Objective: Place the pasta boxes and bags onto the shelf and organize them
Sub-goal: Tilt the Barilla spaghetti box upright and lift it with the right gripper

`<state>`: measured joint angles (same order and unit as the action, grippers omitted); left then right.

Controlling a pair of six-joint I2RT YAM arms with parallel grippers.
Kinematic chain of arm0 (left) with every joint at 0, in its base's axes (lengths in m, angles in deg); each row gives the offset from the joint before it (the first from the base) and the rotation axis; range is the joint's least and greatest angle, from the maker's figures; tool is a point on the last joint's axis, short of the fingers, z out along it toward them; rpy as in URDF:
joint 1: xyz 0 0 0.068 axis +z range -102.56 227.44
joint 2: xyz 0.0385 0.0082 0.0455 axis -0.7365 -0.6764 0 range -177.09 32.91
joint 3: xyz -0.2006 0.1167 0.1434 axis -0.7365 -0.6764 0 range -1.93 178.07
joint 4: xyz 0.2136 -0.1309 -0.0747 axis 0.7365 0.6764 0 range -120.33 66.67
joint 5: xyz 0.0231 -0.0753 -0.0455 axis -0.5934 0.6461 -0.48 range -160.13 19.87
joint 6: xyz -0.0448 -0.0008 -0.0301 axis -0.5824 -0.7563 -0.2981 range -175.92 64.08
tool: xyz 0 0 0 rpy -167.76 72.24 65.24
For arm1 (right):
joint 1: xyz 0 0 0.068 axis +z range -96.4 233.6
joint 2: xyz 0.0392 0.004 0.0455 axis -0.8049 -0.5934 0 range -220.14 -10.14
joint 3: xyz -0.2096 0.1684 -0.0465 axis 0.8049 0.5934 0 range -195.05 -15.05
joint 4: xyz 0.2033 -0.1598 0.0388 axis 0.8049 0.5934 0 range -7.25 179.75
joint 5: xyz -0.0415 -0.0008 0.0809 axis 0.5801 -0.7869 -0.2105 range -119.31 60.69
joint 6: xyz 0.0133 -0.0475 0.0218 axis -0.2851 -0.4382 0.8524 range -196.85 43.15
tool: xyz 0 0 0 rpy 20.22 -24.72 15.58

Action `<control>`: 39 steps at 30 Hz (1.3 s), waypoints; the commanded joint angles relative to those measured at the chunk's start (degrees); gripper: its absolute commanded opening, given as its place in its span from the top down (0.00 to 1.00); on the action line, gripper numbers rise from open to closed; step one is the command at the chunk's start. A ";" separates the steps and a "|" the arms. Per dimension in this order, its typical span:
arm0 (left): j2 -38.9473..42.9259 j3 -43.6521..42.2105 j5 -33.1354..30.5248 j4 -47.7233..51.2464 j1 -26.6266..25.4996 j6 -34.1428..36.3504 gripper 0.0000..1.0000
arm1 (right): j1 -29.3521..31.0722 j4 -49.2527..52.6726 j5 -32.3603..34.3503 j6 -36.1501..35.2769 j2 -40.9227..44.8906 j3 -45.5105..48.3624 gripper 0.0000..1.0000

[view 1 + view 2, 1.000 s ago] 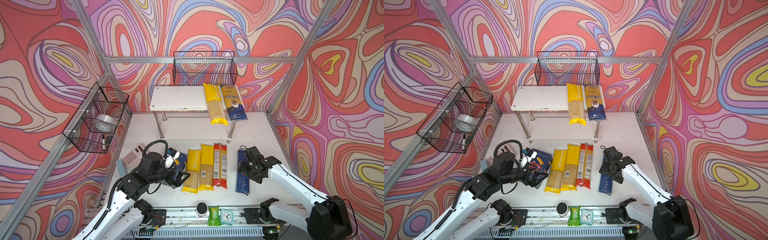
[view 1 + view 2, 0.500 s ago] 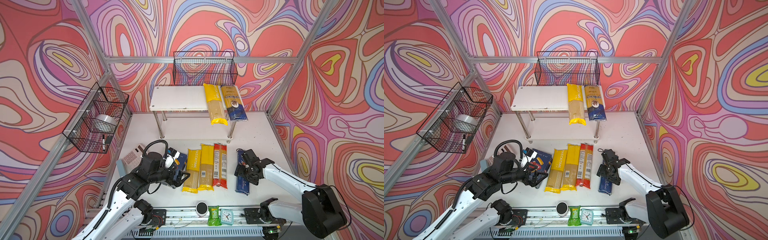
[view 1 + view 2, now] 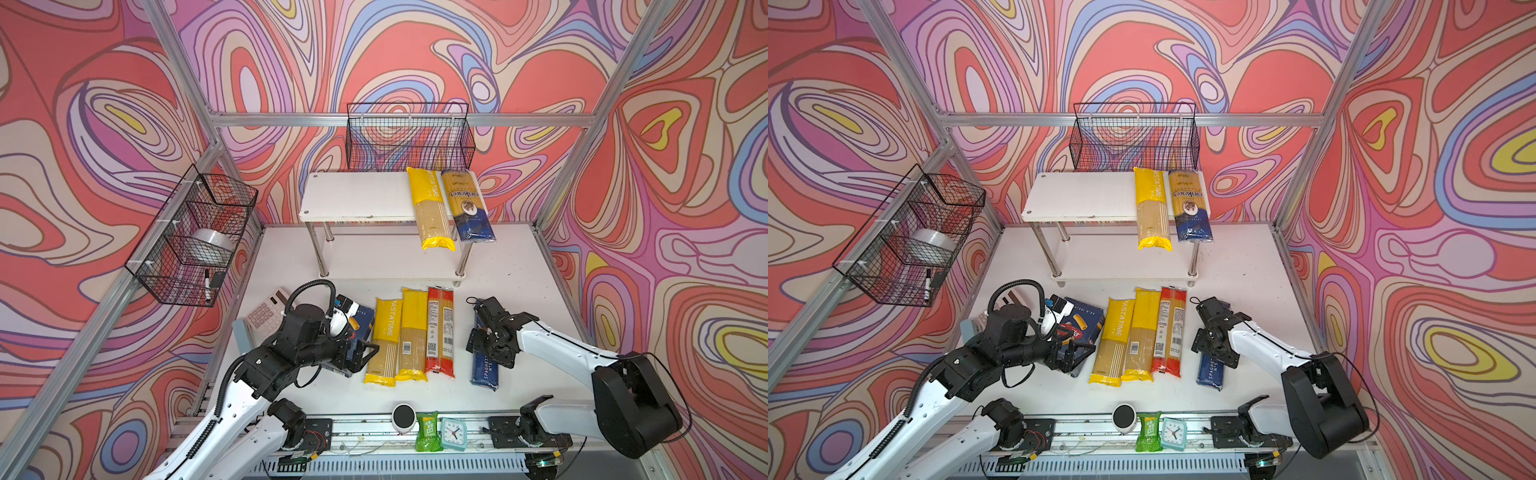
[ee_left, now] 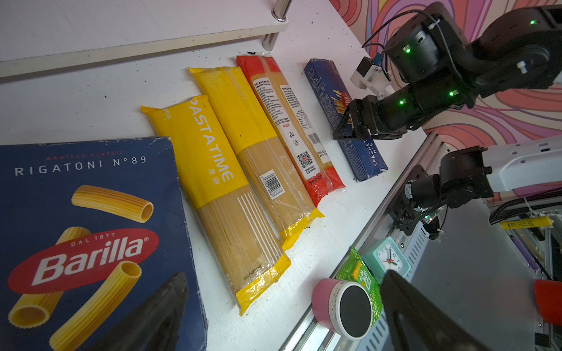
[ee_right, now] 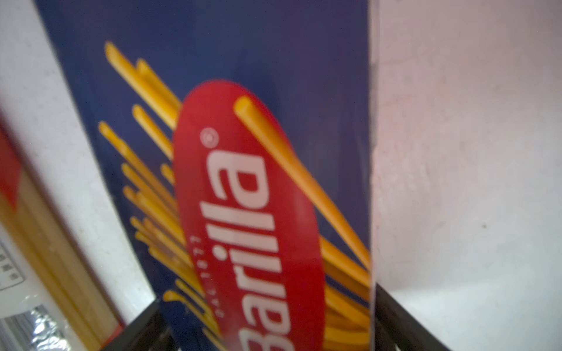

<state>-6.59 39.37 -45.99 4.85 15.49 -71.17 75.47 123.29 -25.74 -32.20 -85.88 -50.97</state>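
Against a second ago, find the right gripper (image 3: 490, 352) pulled nearer and lower, now centred over the spaghetti box (image 3: 485, 370) rather than above its far half, with the forearm folded closer to the base. In the right wrist view, see that box (image 5: 243, 91) running between the two dark fingers (image 5: 140, 334), one along each long edge, jaws spread wide to straddle it and not clamped. See it lying flat on the table (image 3: 519, 270), in the same spot as before, apart from the red-ended packet (image 3: 440, 332) to its left. No change on the other side: find the left gripper (image 3: 363, 355) hovering as before, jaws fully apart and holding nothing, over the near end of the rigatoni box (image 3: 1084, 318), itself unmoved at the left of the row. Same places, too, for the left yellow-ended packet (image 3: 384, 340) and the middle yellow-ended packet (image 3: 411, 332), side by side and touching between rigatoni box and red-ended packet. Up on the top board of the shelf (image 3: 357, 195), toward its right end, find the shelf yellow-ended packet (image 3: 430, 212) and the gold and dark blue packet (image 3: 467, 208) side by side, both overhanging the front edge, unshifted.
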 commanded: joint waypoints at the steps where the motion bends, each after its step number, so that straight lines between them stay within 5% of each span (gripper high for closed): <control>1: 0.05 0.89 -0.69 1.55 -0.22 0.13 0.00 | 0.44 -3.30 -0.61 1.26 -2.03 1.96 0.13; 29: 0.75 1.20 -2.83 2.28 -0.18 -0.14 0.00 | 2.03 0.64 -0.26 0.12 6.47 -0.44 0.49; 39: 1.62 1.22 -4.23 2.53 -0.22 -0.23 0.00 | 2.37 8.59 0.40 -2.06 15.04 -5.43 0.77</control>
<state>-5.61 39.37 -49.16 5.92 15.49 -71.17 77.44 131.13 -27.44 -33.36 -73.88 -52.45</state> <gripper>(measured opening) 0.999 0.340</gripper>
